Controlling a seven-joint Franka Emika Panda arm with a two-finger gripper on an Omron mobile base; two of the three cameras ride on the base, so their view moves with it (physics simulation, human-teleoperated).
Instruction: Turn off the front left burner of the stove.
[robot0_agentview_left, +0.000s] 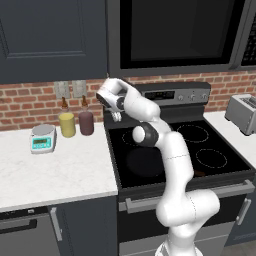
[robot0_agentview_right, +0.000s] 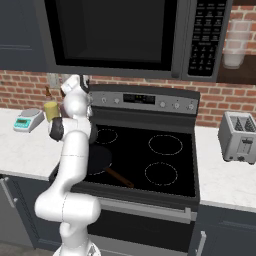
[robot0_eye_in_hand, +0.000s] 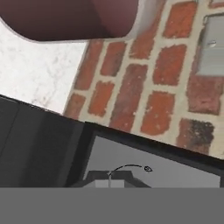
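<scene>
Nearby, the closed tool (robot0_agentview_left: 116, 116) hangs beside the maroon jar (robot0_agentview_left: 86, 122), by the stove (robot0_agentview_left: 175, 145).

Brightness: even, moderate, soft rendered light
Shadows: faint, under the white marble table (robot0_agentview_left: 60, 165) edge
Glare: weak sheen on the black glass cooktop (robot0_agentview_right: 150, 160)
Sharpness: base views slightly soft; hand view coarse, red brick wall (robot0_eye_in_hand: 144, 87) blurred close up

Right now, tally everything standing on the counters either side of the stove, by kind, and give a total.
Kitchen scale: 1
Yellow bottle: 1
Dark red bottle: 1
Toaster: 1
Total: 4
The scale and both bottles stand on the left counter; the toaster stands on the right one.
</scene>
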